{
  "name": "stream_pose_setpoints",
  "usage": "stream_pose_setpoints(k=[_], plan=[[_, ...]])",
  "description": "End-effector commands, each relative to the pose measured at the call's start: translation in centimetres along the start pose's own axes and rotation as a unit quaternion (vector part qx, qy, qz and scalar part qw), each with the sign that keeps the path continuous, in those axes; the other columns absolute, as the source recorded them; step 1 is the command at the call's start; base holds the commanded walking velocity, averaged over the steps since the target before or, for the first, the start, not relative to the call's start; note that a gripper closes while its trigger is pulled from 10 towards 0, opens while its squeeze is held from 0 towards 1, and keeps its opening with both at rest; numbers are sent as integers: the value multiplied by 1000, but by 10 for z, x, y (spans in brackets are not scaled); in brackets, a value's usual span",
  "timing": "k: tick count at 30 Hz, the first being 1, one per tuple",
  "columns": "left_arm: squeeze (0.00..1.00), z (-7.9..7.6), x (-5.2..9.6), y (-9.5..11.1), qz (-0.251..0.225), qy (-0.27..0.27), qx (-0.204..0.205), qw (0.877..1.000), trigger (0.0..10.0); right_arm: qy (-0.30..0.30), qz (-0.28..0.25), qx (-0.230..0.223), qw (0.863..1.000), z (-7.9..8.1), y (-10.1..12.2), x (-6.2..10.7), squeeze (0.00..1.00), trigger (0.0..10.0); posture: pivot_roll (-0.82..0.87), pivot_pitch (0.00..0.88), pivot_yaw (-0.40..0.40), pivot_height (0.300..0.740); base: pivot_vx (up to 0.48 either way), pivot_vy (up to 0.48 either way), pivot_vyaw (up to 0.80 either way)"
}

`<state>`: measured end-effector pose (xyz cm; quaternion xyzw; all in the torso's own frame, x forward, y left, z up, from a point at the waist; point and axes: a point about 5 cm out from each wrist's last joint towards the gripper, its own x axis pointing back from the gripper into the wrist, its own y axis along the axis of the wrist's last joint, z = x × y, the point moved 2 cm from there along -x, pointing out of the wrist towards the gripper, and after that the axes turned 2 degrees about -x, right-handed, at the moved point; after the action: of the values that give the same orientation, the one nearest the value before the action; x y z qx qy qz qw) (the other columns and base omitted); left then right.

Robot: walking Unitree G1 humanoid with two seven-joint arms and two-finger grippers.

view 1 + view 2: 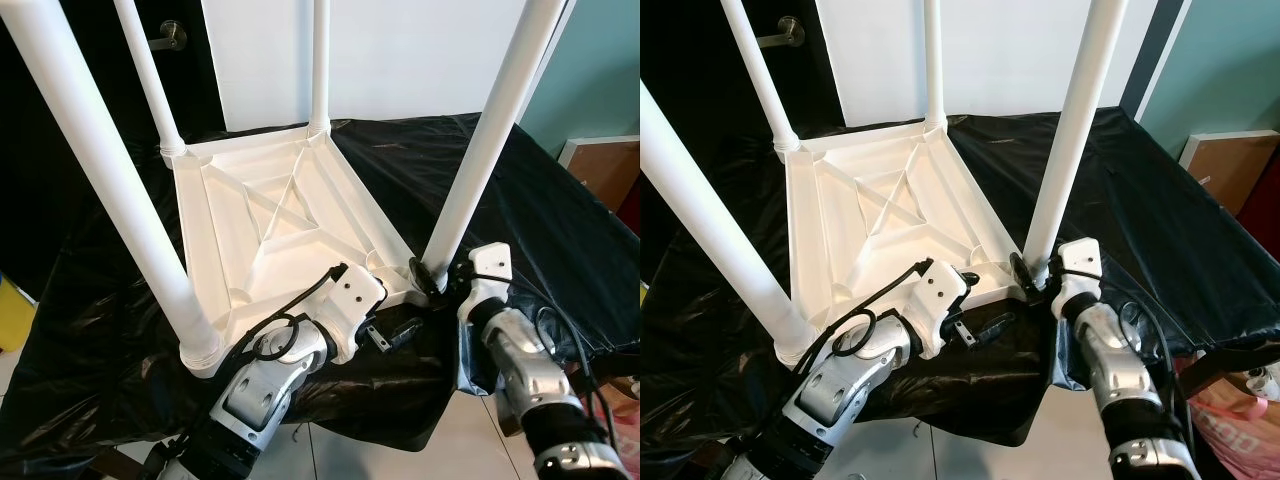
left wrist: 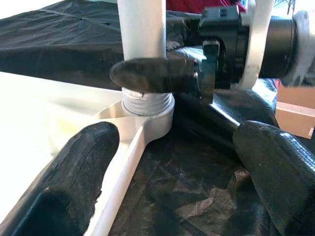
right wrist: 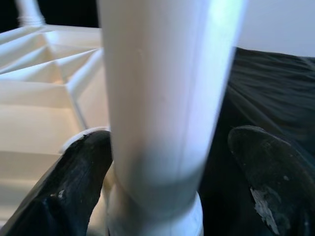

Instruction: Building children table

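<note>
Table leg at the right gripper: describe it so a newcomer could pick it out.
An upturned white table top lies on black sheeting, four white legs pointing up. The leg stands at the near corner on the robot's right. It alone has the right gripper around its base.

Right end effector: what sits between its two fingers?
The near-right table leg, just above its threaded socket, stands between the right end effector's fingers in the right wrist view.

Table point(image 1: 270, 215) lies upside down on sheet point(image 1: 560, 230), legs up. Right gripper point(image 1: 428, 277) at near-right leg point(image 1: 480, 150) base; left gripper point(image 1: 395, 335) just beside it.
</note>
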<state>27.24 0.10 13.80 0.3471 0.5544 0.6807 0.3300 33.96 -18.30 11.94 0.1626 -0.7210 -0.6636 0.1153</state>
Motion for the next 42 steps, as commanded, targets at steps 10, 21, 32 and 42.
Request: stream_pose_setpoints(k=[10, 21, 32, 42], plan=[[0, -1, -1, 0, 4, -19, -4, 1000, 10000, 64, 30, 23, 997, 9, -4, -16, 0, 7686, -134, 15, -30, 740, 0, 0, 0], [0, 3, 2, -2, 8, -4, -6, 1000, 10000, 73, 58, 25, 995, 6, -15, -17, 0, 0, -106, 24, -46, 740, 0, 0, 0], [0, 2, 1, -2, 8, -8, -6, 1000, 10000, 24, 52, 4, 998, 3, -20, -15, 0, 10000, -120, 31, -38, 740, 0, 0, 0], [0, 2, 0, -1, 8, -10, -7, 1000, 10000, -40, 48, 7, 998, 9, -22, -19, 0, 10000, -124, 35, -42, 740, 0, 0, 0]])
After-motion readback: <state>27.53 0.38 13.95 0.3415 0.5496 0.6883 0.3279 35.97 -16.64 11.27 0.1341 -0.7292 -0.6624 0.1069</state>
